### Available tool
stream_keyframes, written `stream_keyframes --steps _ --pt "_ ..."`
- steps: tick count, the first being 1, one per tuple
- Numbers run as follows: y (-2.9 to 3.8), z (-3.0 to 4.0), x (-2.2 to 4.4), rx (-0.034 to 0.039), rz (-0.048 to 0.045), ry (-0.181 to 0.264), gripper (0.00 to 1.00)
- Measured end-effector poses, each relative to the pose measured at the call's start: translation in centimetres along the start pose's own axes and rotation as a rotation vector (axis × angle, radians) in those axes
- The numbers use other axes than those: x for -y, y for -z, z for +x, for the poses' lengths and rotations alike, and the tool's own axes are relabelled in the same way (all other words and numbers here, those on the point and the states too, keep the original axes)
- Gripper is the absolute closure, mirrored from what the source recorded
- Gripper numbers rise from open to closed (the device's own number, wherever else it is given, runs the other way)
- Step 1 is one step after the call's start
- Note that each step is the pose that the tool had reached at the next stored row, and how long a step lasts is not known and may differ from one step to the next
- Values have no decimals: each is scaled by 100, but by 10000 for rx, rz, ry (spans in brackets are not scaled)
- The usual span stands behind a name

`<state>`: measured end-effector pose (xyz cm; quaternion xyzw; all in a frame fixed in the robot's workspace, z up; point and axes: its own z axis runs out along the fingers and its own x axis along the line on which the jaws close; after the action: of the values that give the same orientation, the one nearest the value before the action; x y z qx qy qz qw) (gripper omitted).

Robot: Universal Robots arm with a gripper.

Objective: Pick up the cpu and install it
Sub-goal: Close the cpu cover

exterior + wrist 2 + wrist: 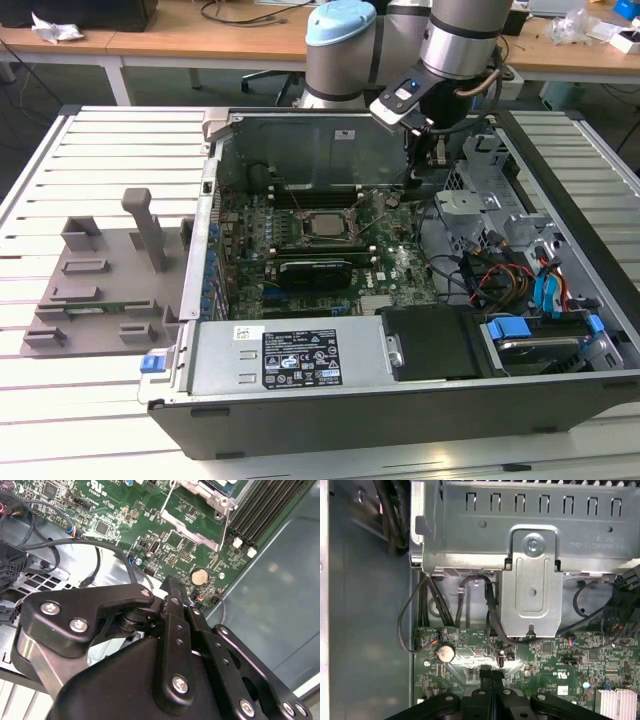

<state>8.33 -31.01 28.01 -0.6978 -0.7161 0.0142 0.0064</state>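
Note:
The cpu (322,225), a small silvery-grey square, lies in the dark socket frame in the middle of the green motherboard (400,265), inside the open computer case (330,150). The socket's metal bracket (192,527) is swung up and open. My gripper (413,183) hangs inside the case toward the exterior view's right of the socket, apart from the cpu and just above the board's edge. Both wrist views show the black fingers (485,676) pressed together with nothing between them (172,585). A round coin battery (445,653) lies close to the fingertips.
A long black expansion card (315,268) lies in front of the socket. A metal drive cage (530,530) and loose black cables (427,605) crowd the gripper's side. Memory slots (255,515) run behind the socket. A grey fixture tray (100,280) sits on the table outside the case.

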Motion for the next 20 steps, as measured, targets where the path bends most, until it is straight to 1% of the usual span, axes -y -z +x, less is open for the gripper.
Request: stream_keyframes --steps 3,7,11,12,13,14,15,20 --pt "-12 0 1 -1 1 4 89" --pt "-76 1 4 -2 1 3 89" --pt "-95 1 3 -3 0 2 89" --pt "-114 2 5 -2 1 2 89" --pt "-177 4 61 -1 0 3 89" --pt "-294 7 155 -1 1 2 89" --pt "-318 9 220 0 0 2 89" --pt "-320 11 286 0 0 2 89"
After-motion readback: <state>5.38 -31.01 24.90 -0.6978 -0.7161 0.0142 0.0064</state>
